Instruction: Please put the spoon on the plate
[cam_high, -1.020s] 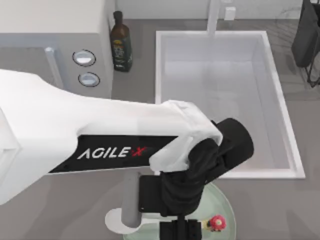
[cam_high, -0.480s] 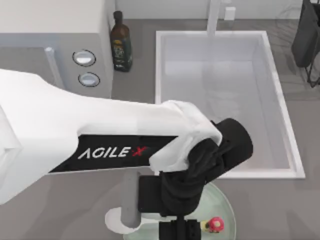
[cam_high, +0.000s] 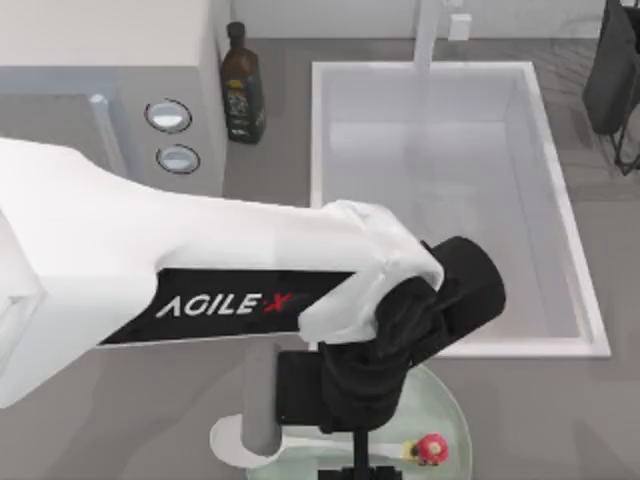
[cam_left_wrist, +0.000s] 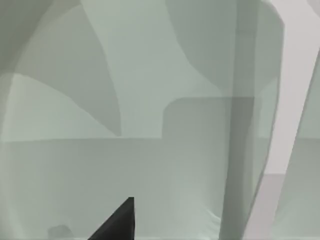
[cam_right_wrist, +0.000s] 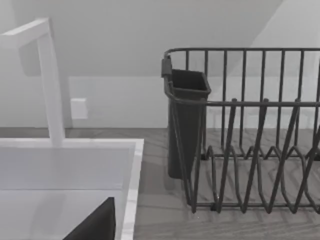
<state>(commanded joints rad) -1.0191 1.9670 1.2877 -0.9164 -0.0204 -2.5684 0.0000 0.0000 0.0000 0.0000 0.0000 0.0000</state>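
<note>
Left gripper (cam_high: 359, 468), at the end of your white AgileX arm stretched in from the table's left, hangs low over the plate (cam_high: 446, 404) at the near edge of the top view; its dark wrist hides it from above, so you cannot tell whether it is released or clenched. The spoon (cam_high: 258, 402) lies apart from it at the plate's left rim, white bowl toward the left and pale handle running right across the plate under the wrist; whether it rests on the rim cannot be made out. A small red-and-pink object (cam_high: 432, 447) sits on the plate just right of the gripper. Behind the arm are the white sink (cam_high: 575, 250) and, beside a grey appliance (cam_high: 120, 100), a dark bottle (cam_high: 242, 85). Your right gripper (cam_right_wrist: 95, 226) is parked by the sink's corner, facing the faucet (cam_right_wrist: 50, 80) and a dark dish rack (cam_right_wrist: 250, 130); its state is likewise unclear.
</note>
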